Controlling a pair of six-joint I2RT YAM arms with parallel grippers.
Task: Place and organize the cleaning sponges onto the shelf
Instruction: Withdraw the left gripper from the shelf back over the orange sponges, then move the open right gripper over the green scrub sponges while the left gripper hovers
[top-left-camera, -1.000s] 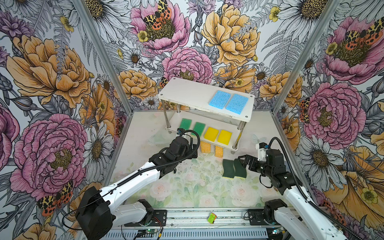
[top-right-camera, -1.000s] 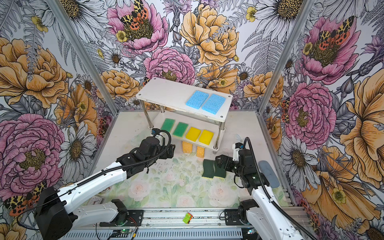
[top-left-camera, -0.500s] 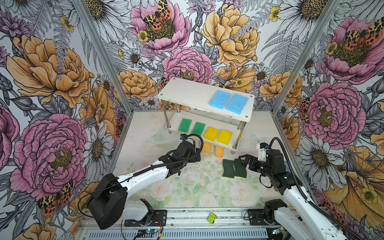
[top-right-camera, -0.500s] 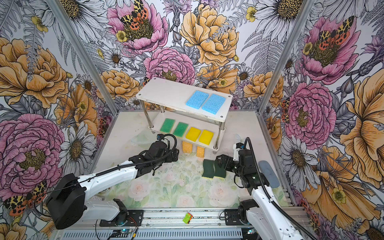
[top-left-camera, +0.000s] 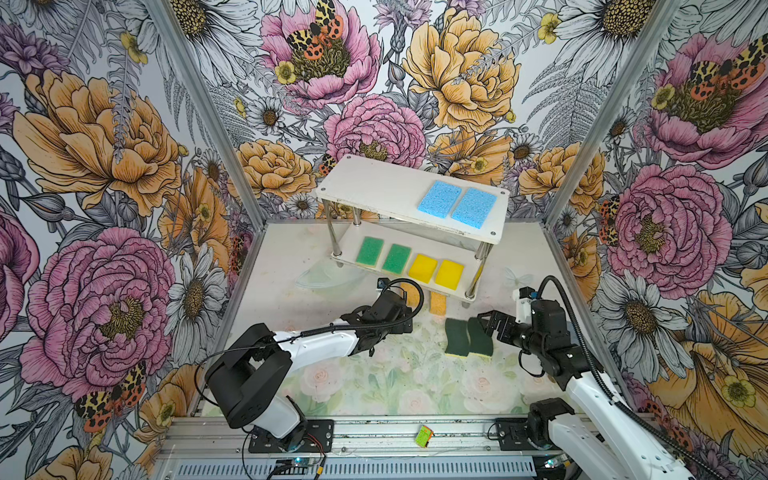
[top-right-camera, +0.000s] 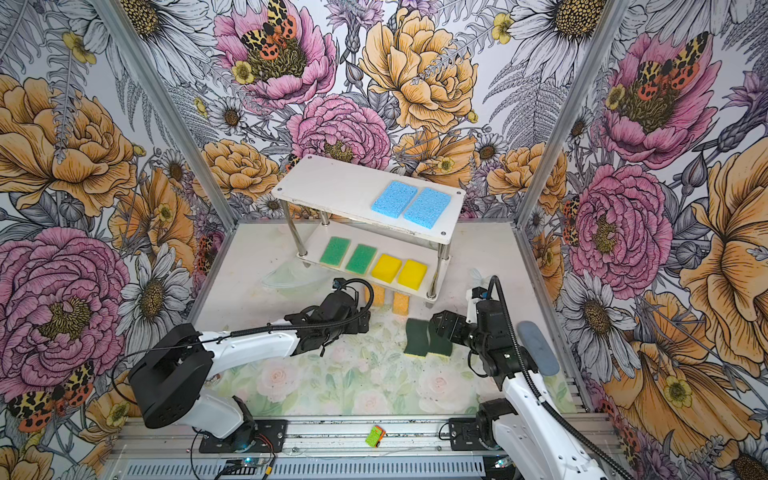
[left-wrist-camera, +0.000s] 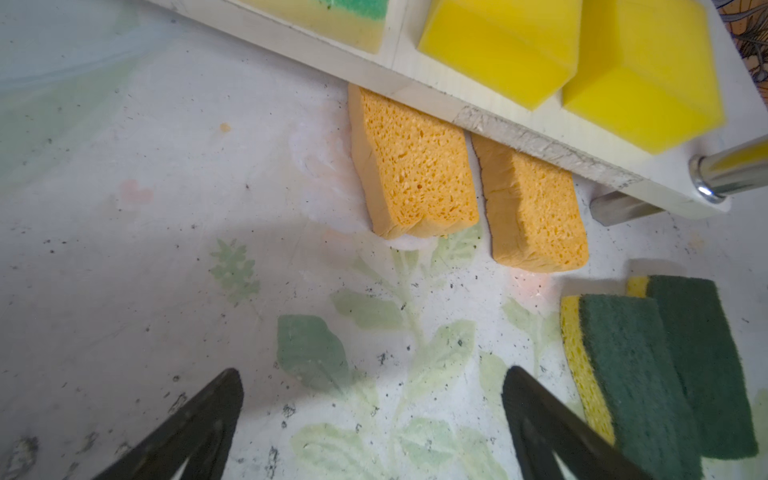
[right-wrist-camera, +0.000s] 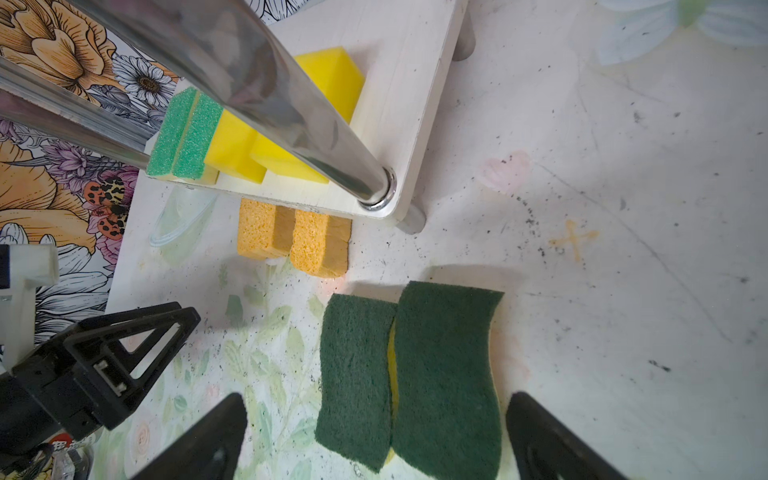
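The white shelf (top-left-camera: 374, 187) carries two blue sponges (top-left-camera: 456, 203) on its top board. Two green-topped sponges (top-left-camera: 382, 254) and two yellow ones (top-left-camera: 436, 271) lie on the lower board. Two orange sponges (left-wrist-camera: 415, 166) (left-wrist-camera: 536, 208) rest on the floor, half under the lower board's front edge. Two wavy dark-green sponges (right-wrist-camera: 357, 374) (right-wrist-camera: 446, 374) lie side by side on the floor. My left gripper (left-wrist-camera: 372, 374) is open and empty, low over the floor just short of the orange pair. My right gripper (right-wrist-camera: 378, 399) is open, its fingers either side of the dark-green pair's near ends.
A pale leaf pattern is printed on the floor left of the shelf. A small green and orange item (top-left-camera: 424, 436) sits on the front rail. A grey oval object (top-right-camera: 538, 347) lies by the right wall. Flowered walls close in three sides.
My left arm has stretched out lower and to the right, bringing its open gripper closer to the orange sponges. The right arm and all sponges have stayed put.
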